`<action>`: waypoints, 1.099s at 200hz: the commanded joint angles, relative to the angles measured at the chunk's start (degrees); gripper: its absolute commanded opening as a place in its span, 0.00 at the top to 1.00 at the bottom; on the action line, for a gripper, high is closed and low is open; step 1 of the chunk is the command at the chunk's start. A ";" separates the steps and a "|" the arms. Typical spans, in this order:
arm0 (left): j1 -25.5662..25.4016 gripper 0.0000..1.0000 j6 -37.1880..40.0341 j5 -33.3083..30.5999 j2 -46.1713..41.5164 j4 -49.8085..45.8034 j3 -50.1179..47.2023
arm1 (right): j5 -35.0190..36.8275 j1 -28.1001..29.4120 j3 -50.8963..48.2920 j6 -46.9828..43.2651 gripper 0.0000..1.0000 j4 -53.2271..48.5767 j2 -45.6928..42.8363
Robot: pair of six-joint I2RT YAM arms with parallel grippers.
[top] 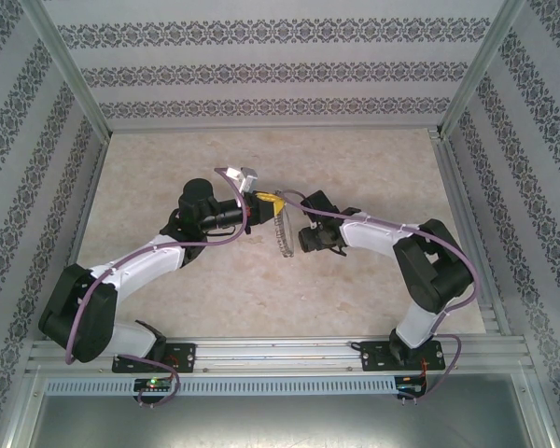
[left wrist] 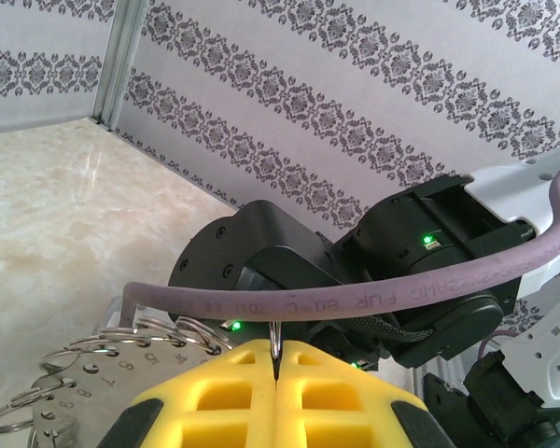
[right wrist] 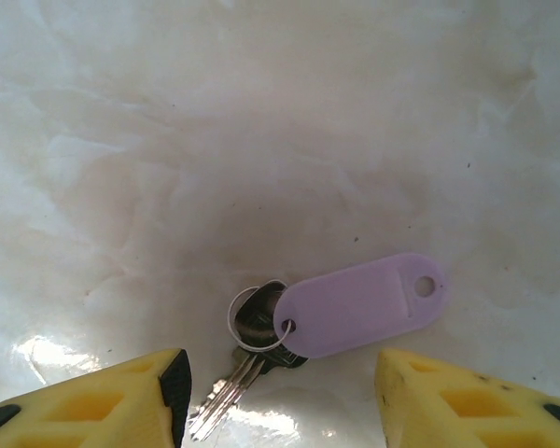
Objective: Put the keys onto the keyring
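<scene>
The left jaws clamp the keyring [top: 281,233] aloft while the right jaws hang apart over the lilac-tagged key [right wrist: 247,350] lying on the counter [right wrist: 261,112], so the pickup seems next: descend, straddle it, close.

**Top external:** you looked down from above and behind both bases, over the whole table [top: 355,308].

**Left wrist:** you looked level and close over the left gripper [left wrist: 275,359], rightward at the right arm [left wrist: 261,252] and the patterned wall [left wrist: 355,112] beyond. The keyring [left wrist: 93,383] was shared with the top view.

**Right wrist:** you looked straight down from close, past the right gripper [right wrist: 280,378], at the key [right wrist: 254,327] on the table.
</scene>
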 commanded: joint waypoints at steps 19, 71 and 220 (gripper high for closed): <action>-0.84 1.00 1.29 -0.21 -1.95 1.13 1.00 | 2.50 0.32 2.39 -1.46 0.46 -2.82 2.24; -0.84 1.00 1.40 -0.31 -1.91 1.01 1.02 | 3.09 -1.58 3.37 -0.83 0.52 -2.26 2.80; -0.93 1.00 0.58 -0.16 -1.93 1.87 0.93 | -0.51 -3.12 1.06 -3.10 0.58 -0.86 -0.91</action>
